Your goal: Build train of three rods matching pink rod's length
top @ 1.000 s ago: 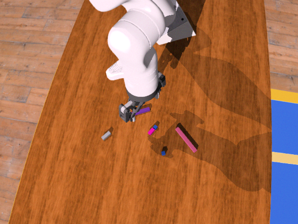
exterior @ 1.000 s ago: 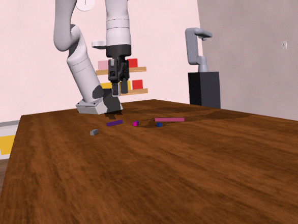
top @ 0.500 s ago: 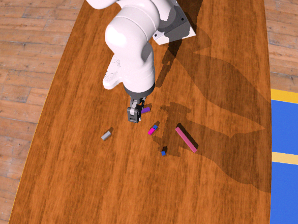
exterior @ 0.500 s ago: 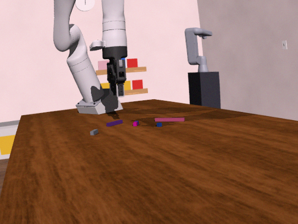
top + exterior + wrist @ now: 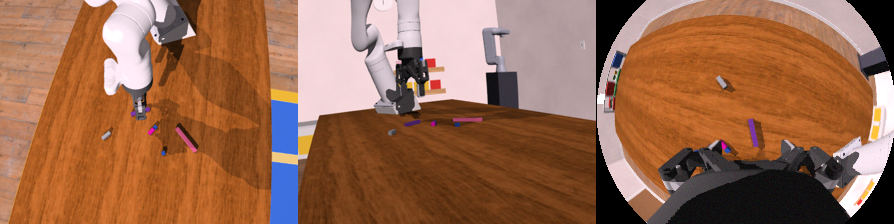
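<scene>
My gripper is open and empty. It hangs above the purple rod, which lies flat on the table. In the top view the gripper hides the rod's middle. A magenta rod lies to the right with a blue rod touching its end. A second blue rod lies alone near the pink rod. A grey rod lies apart to the left.
The arm's base stands at the table's far end. A second grey arm on a black pedestal stands beyond the table. Shelves with coloured blocks hang on the back wall.
</scene>
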Action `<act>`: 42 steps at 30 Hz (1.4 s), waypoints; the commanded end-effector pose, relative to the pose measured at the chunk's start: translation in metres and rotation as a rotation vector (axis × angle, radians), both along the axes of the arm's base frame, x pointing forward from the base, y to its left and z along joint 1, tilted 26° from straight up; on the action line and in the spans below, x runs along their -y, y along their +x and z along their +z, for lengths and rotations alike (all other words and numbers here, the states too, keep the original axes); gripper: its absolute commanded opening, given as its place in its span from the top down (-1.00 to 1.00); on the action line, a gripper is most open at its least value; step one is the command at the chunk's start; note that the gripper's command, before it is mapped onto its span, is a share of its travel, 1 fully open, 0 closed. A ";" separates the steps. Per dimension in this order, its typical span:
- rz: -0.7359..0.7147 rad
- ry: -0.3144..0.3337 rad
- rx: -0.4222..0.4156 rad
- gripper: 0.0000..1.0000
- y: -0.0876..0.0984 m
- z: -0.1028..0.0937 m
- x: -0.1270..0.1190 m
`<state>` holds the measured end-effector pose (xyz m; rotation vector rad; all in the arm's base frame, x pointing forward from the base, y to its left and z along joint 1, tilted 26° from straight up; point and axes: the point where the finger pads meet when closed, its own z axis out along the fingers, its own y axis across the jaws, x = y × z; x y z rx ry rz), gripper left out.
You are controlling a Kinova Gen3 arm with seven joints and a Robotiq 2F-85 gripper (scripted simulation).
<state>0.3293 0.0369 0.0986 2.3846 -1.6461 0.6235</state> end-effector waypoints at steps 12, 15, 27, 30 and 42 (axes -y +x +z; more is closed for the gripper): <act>0.142 -0.034 -0.057 -1.00 -0.003 0.000 0.004; 0.162 -0.039 -0.065 -1.00 -0.003 0.000 0.004; 0.185 -0.044 -0.073 -1.00 -0.003 0.000 0.005; 0.185 -0.044 -0.074 0.52 -0.003 0.000 0.005; 0.185 -0.044 -0.074 0.52 -0.003 0.000 0.005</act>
